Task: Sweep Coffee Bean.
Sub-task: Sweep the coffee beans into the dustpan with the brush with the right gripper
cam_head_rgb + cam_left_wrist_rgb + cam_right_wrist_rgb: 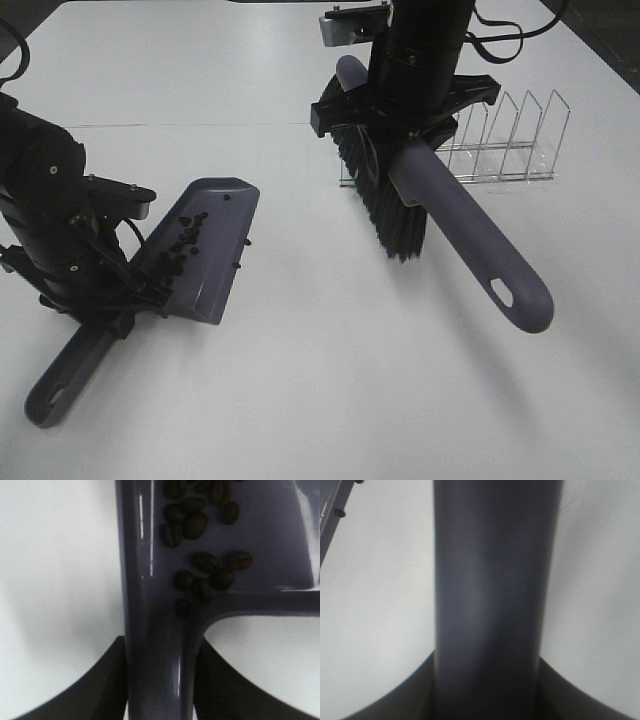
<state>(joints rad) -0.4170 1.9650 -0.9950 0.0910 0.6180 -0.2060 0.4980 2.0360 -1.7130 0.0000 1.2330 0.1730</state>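
The grey-purple dustpan [205,250] lies tilted at the left of the table. Coffee beans [183,242] sit clustered inside it, near its back wall. A couple of stray beans [238,265] lie by its right rim. My left gripper [108,305] is shut on the dustpan's handle [157,670], and beans [200,575] show just beyond the fingers [95,695]. My right gripper [400,125] is shut on the brush's handle [490,600]. It holds the brush [455,225] above the table, right of the pan and apart from it, with the black bristles [385,205] pointing down.
A clear wire rack [510,140] stands behind the brush at the back right. The white table [330,380] stretches wide in front of both arms. The table's dark far-right edge [610,40] is close to the rack.
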